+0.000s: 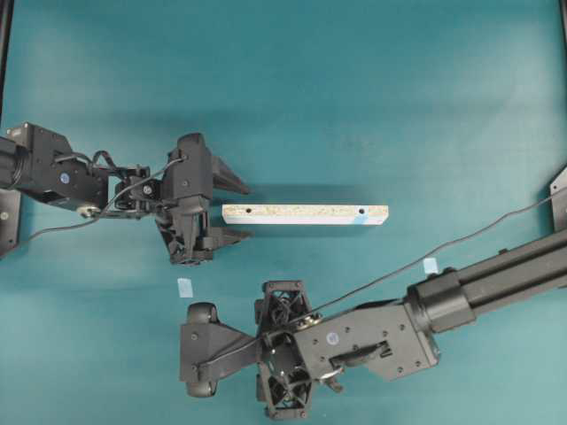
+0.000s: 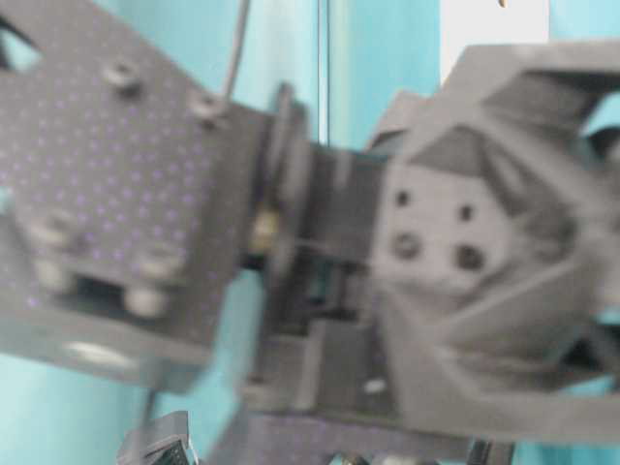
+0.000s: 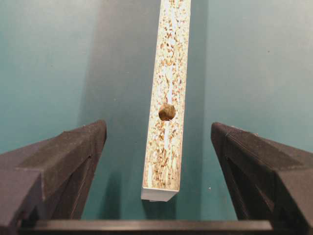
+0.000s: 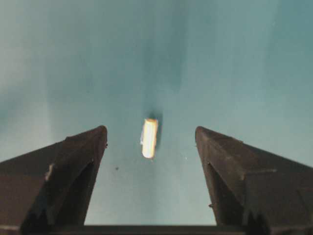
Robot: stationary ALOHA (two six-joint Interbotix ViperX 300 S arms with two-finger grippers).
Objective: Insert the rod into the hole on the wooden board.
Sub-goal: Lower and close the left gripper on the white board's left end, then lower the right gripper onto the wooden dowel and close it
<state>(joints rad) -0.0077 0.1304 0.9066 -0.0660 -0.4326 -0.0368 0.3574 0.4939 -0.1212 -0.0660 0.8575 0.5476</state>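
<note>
Rod (image 4: 149, 137), the small pale dowel, lies loose on the teal table (image 1: 354, 88), seen only by the right wrist camera: it sits between the spread fingers of the right gripper (image 4: 150, 142), at about 12 o'clock from the jaw gap, untouched. Overhead, that gripper hangs at 6 o'clock in the scene, its body hiding the dowel. The step in hand looks like the pick-up, not yet made; the next move calls for lowering and closing squarely on the dowel.

Farther up, the left gripper (image 1: 232, 211) stands wide open at 9 o'clock, its fingers straddling the near end of the wooden board (image 1: 305, 214) without contact. The board's unmarked hole (image 3: 167, 112) lies just ahead of it. The hole (image 1: 362, 212) wanted, beside the pale-blue mark (image 1: 365, 221), sits toward 3 o'clock on the board. Steadying the board probably comes first.

The table-level view shows only blurred arm hardware.
</note>
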